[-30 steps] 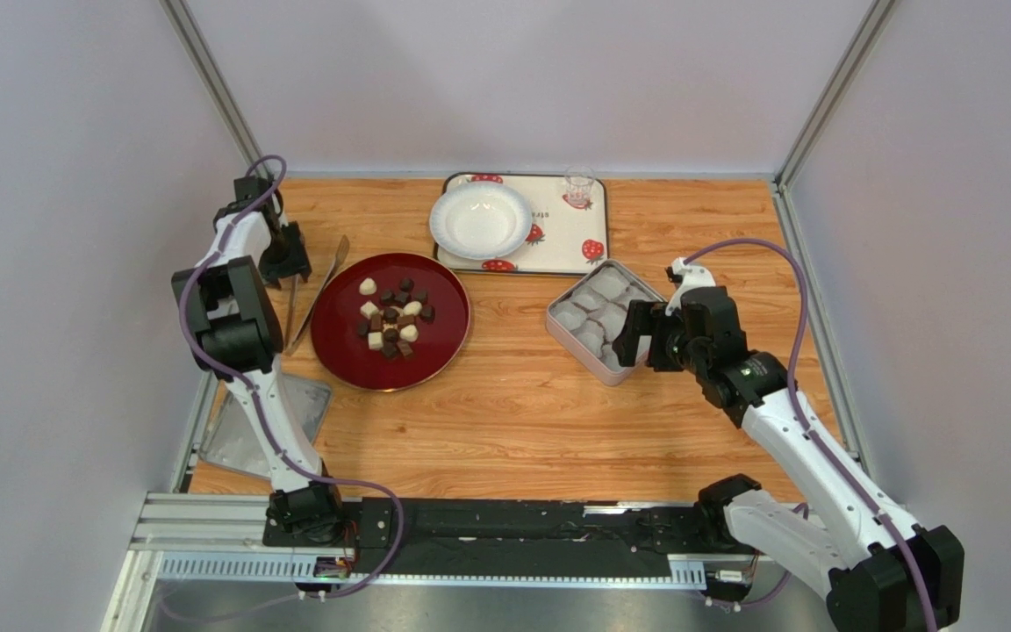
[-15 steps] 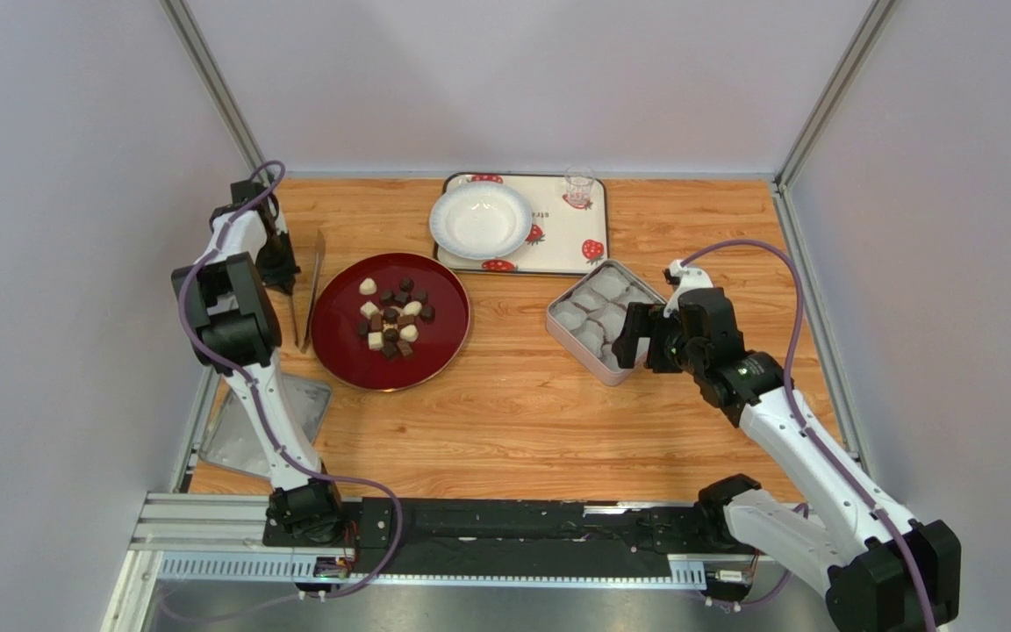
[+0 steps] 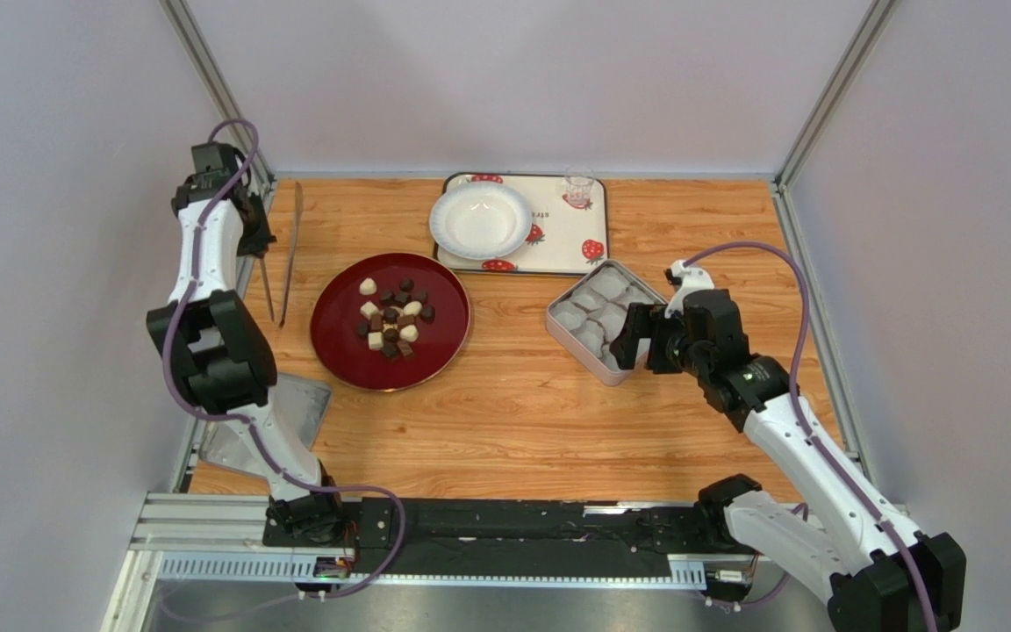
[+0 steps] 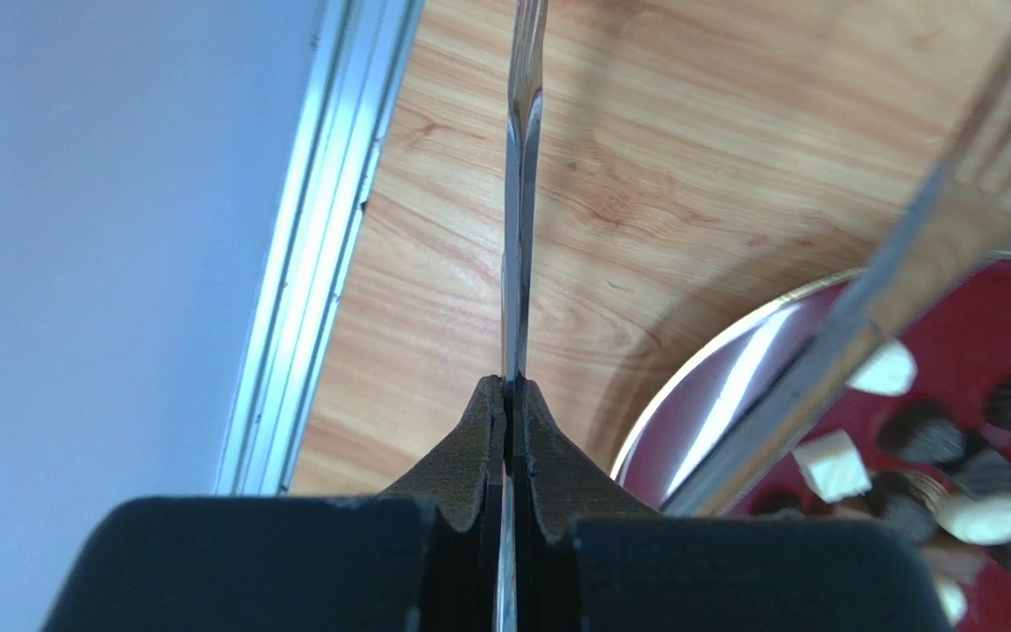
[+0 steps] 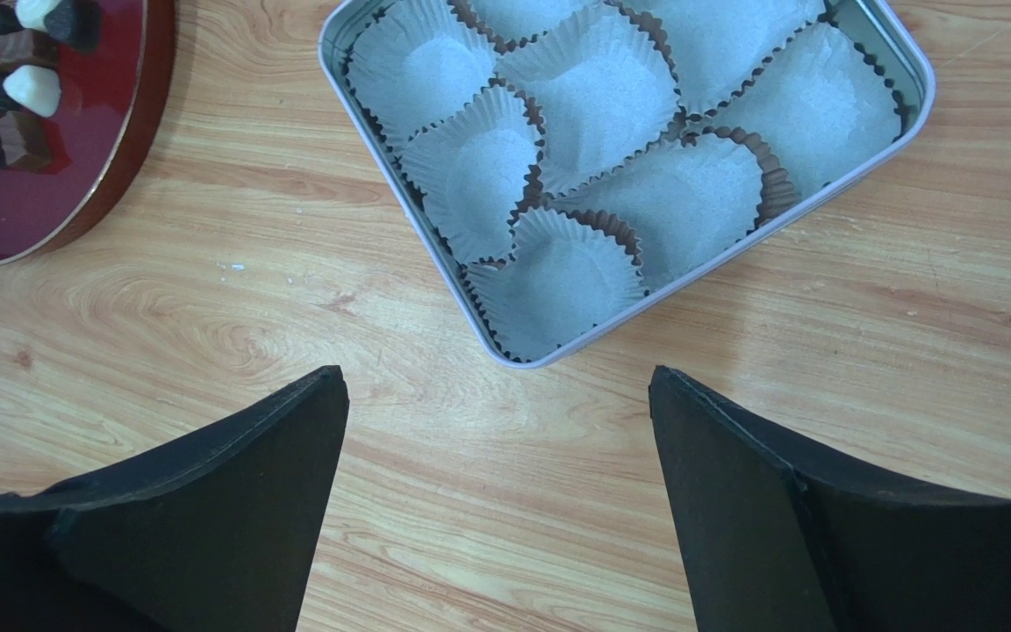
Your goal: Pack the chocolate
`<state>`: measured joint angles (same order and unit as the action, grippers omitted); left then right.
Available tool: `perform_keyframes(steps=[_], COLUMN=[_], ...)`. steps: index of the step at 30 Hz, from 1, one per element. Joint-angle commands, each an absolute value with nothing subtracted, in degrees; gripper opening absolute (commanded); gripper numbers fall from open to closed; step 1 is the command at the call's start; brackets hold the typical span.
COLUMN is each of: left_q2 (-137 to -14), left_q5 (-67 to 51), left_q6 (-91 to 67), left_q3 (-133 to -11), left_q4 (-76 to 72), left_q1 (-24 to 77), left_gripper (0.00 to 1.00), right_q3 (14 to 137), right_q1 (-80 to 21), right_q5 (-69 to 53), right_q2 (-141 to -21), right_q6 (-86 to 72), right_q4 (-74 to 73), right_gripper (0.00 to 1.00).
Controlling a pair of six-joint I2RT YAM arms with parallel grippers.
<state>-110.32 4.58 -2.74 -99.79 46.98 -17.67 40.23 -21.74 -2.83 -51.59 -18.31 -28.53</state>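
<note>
The chocolate, small dark brown and cream pieces, lies heaped on a red round plate. My left gripper is at the far left of the table, shut on one thin leg of the metal tongs. In the left wrist view the pads pinch that leg, while the other leg slants over the plate rim and the chocolate. My right gripper hangs open over bare wood, just before the corner of the square tin of paper cups.
A white bowl stands on a strawberry-print tray at the back, with a small clear cup beside it. A grey flat lid lies by the left arm's base. Walls close in the left, right and back sides.
My left gripper has shut on the tongs and lifted them. The right arm has hardly moved.
</note>
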Motion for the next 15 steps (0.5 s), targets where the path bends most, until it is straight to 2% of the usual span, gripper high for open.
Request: perform_keyframes(steps=[1, 11, 15], left_q2=[-101.0, -86.32, -81.49], left_q5=[2.39, -6.85, -8.61], left_q6=[-4.92, -11.94, -17.04], left_q3=[-100.98, -91.59, -86.85], left_q4=[51.23, 53.09, 51.69], left_q1=[-17.23, -6.0, -0.18], left_gripper=[0.0, 0.0, 0.0], right_q3=[42.54, 43.51, 41.93], right_q1=[-21.97, -22.59, -23.2], right_q5=[-5.27, -11.68, -14.76], right_q2=[-49.66, -48.52, -47.81], right_q6=[-18.63, -26.35, -32.15], right_q4=[-27.42, -24.09, -17.61], right_gripper=[0.89, 0.89, 0.89])
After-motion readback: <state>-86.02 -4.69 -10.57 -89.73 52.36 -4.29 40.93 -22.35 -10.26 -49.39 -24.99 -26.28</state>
